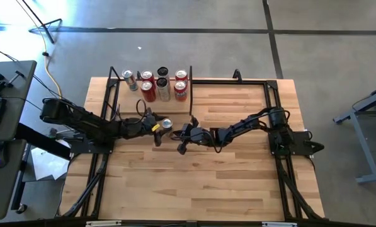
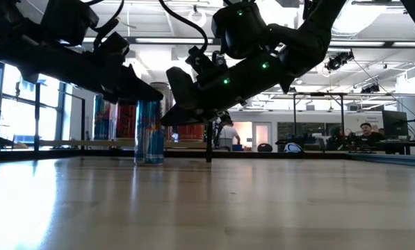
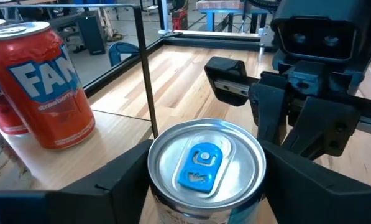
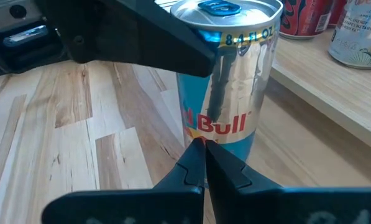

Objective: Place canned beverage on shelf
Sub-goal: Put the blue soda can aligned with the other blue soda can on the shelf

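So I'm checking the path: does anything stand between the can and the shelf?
Nothing visible does. The can stands on the table between the left gripper's fingers, just short of the shelf, whose cans sit farther back.

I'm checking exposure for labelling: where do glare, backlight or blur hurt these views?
Low view: bright windows and ceiling lights silhouette both arms, and the blue-and-silver Red Bull can looks dim. High view: floor glare at the upper left corner; the pale-wood shelf reads clearly. Left wrist view: the can's silver lid is sharp. Right wrist view: the shut right gripper is slightly soft.
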Motion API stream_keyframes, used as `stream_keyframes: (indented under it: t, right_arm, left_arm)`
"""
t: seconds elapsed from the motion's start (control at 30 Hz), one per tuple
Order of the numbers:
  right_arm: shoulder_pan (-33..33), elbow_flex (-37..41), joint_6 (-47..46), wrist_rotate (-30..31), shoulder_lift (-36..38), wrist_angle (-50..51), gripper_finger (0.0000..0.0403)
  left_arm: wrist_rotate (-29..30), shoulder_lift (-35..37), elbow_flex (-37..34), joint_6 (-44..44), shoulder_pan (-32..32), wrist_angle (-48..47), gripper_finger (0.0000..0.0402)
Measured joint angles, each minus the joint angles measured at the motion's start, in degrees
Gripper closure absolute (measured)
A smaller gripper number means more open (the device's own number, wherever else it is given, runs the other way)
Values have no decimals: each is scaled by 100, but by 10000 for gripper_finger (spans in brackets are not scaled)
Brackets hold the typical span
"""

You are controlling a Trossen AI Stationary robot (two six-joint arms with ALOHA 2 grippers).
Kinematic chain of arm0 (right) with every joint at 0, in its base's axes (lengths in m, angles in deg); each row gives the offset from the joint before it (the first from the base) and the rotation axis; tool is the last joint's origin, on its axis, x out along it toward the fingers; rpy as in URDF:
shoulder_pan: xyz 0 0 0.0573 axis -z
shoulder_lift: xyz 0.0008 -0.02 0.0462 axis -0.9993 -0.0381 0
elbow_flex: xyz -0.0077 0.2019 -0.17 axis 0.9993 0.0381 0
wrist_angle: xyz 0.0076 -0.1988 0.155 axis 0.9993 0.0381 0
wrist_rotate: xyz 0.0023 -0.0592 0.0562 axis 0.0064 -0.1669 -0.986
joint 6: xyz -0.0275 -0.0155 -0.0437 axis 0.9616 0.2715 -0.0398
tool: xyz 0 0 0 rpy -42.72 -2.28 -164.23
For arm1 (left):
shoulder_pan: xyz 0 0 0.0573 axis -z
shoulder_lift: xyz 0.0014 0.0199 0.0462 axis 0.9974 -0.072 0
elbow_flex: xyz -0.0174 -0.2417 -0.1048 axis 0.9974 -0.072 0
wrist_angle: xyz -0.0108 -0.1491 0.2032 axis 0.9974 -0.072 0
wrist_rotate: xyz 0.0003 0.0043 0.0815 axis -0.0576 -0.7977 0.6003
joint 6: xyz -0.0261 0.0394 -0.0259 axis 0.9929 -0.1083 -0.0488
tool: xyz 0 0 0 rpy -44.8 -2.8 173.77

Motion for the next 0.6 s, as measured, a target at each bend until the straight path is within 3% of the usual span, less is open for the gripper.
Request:
stream_keyframes:
  t: [0.1,0.33,0.6]
  right_arm:
    - [0,0,0,0,2,0,403]
    - [0,0,46,0,2,0,403]
    - [0,0,86,0,0,0,403]
  left_arm:
    - [-58,127,0,-133,-18,-104,176]
    - [-847,971,169,-495,-320,-1329,179]
    - [-1519,2788,1282,-947,-742,-4735,179]
